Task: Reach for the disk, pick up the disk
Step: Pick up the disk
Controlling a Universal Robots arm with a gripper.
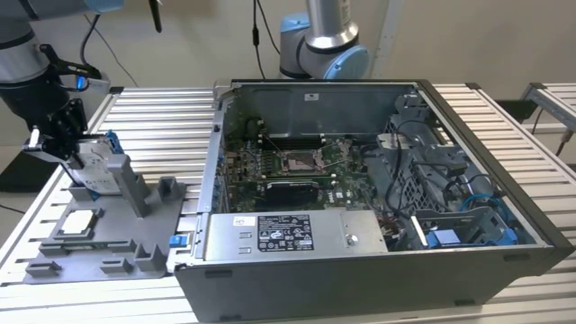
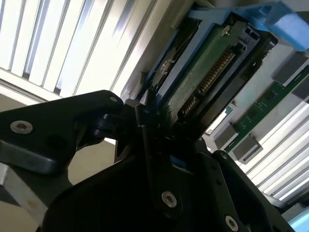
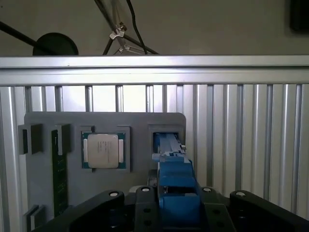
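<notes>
The gripper point(image 3: 176, 198) is pinching the upright disk point(image 1: 94, 171) over the tray point(image 1: 90, 236); a square, centred grip should prevent tilting.

Disk point(image 1: 90, 169): grey metal, blue plastic rails point(image 1: 112, 143). Holder tray point(image 1: 117, 239): matt grey plastic.

Slatted table point(image 1: 153, 104): grey fixture plate point(image 1: 104, 237), computer case point(image 1: 342, 290).

On the tabletop point(image 1: 504, 128), the tray point(image 1: 99, 253) sits at the exterior view's left, the computer case point(image 1: 360, 287) at its right. The disk point(image 1: 93, 169) stands at the tray's far end.
</notes>
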